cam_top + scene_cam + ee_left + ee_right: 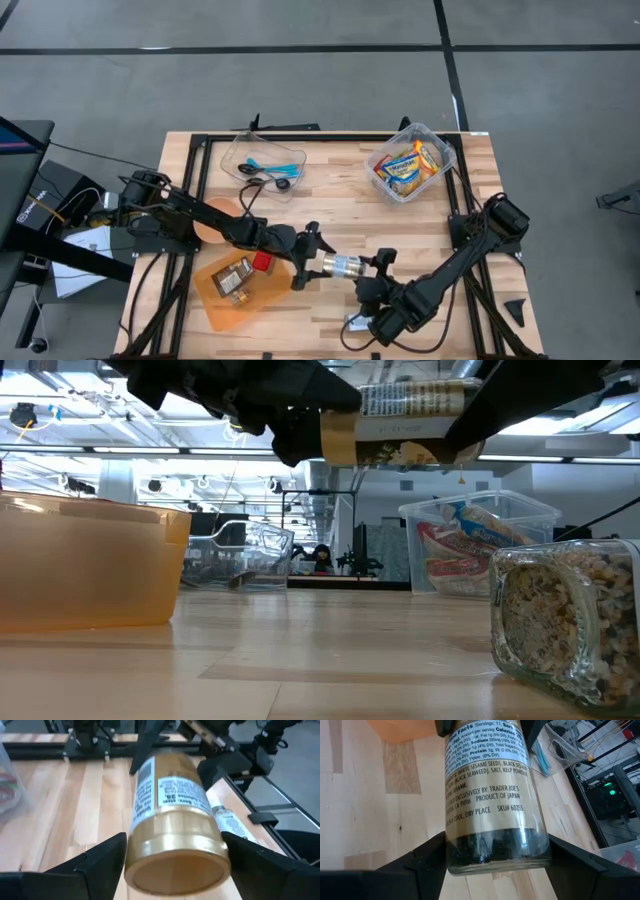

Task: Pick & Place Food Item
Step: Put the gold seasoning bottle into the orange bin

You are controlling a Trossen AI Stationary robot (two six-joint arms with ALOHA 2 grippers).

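Toward the table's front-left corner, an orange tray (225,300) holds a small packet (234,278) and a red item (262,262). Just right of it, the left gripper (304,262) straddles the gold-lidded end of a seasoning jar (346,266), its fingers (97,857) flanking the lid; whether they press it I cannot tell. The jar hangs level above the table's near middle. The right gripper (378,276) grasps its glass base.

Both arms meeting over the table's near middle with a seasoning jar (345,266) between them, orange tray (240,290) blocking near left, two clear bins — utensil bin (263,163), snack bin (410,162) — along the far edge, bare wood (340,205) open at far centre.
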